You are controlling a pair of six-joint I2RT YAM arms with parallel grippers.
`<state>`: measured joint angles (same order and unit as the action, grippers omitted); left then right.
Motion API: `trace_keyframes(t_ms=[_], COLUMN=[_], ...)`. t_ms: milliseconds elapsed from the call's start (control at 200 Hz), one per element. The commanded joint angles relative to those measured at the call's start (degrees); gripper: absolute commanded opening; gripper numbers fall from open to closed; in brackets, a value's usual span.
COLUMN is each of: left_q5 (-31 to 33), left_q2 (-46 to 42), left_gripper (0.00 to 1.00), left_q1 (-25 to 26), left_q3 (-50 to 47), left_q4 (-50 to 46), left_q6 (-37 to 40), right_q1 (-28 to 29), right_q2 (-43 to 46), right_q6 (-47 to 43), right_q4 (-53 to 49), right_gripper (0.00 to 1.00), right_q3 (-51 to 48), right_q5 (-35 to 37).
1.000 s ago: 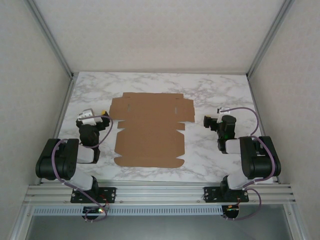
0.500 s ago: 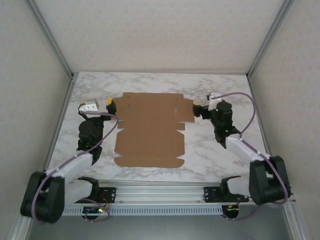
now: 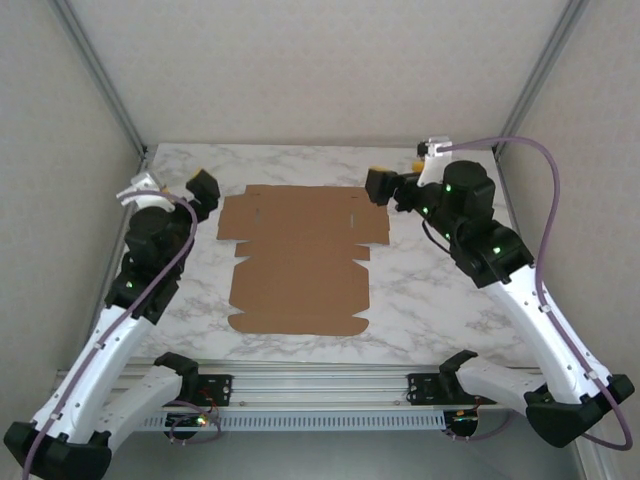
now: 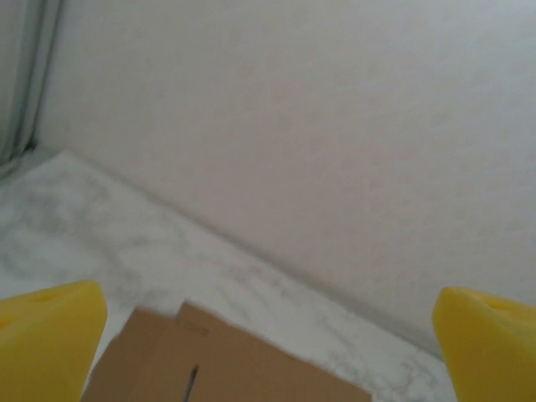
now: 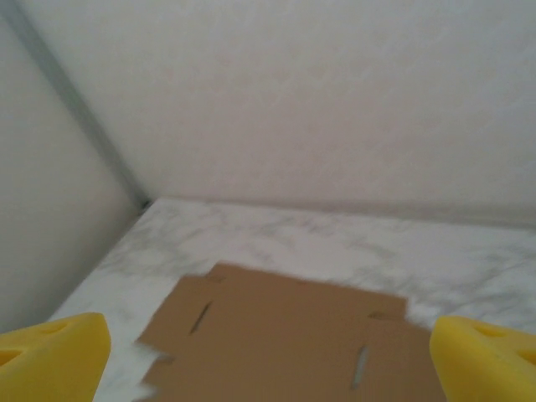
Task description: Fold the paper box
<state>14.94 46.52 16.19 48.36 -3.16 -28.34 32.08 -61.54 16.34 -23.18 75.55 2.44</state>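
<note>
Both arms have swung up and out from their tucked pose at 6 o'clock within the last second; the paper box [image 3: 300,265] has not shifted. Your left gripper [image 3: 203,188] now hangs off the sheet's 10 o'clock corner and your right gripper [image 3: 384,186] off its 1 o'clock corner, each clear of the cardboard; in the wrist views the yellow pads [image 4: 50,327] [image 5: 486,356] sit at opposite edges of the frame with nothing between them, so both sets of jaws stand wide and empty.

The box lies at the table's centre as a flat, unfolded die-cut sheet, its slotted end at 12 o'clock and its longer panel running toward 6 o'clock; no crease looks raised. This reads as the reach before the first fold, with the task barely begun.

The next move likely calls for you to bring the fingers down to the sheet's 9 and 3 o'clock sides and get under a flap; a thin sheet on a smooth top may slide rather than lift, so pinning it with the other arm looks wise.

The table [image 3: 440,300] is white-grey marble pattern; pale textured walls [image 3: 330,70] enclose it at 9, 12 and 3 o'clock, with aluminium posts [image 3: 100,75] at the corners and a mounting rail [image 3: 320,380] at 6 o'clock.
</note>
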Motion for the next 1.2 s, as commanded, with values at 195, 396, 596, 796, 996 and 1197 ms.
trace_keyframes(t_ms=[195, 396, 596, 796, 996, 1197], left_q5=[-16.7, -22.22, -21.9, -19.91, -21.06, -20.23], left_q2=[10.57, 14.63, 21.07, 28.01, 33.63, 40.82], left_gripper=[1.0, 1.0, 0.95, 0.86, 0.73, 0.68], left_q1=[0.01, 1.11, 1.92, 1.89, 3.46, 4.24], left_q3=[-8.9, -16.32, -16.9, -15.63, -13.29, -11.25], left_q4=[-7.47, 0.88, 4.6, 7.1, 9.84, 10.18], left_q6=[-10.13, -15.23, -14.81, -13.99, -15.02, -15.11], right_q1=[-2.31, -2.57, -2.43, -3.69, -2.61, -2.63], right_q2=[0.78, -5.19, -4.03, -12.43, -20.39, -27.5], right_q6=[15.49, 11.97, 14.71, 16.27, 17.85, 19.3], right_q4=[6.41, 1.53, 10.95, 8.1, 8.62, 9.74], right_gripper=[0.99, 0.9, 0.79, 0.82, 0.89, 0.86], right_q3=[-18.02, -16.76, -24.2, -24.11, -24.25, -24.7], right_q5=[-11.82, -14.06, -10.22, -12.61, -12.29, -14.95])
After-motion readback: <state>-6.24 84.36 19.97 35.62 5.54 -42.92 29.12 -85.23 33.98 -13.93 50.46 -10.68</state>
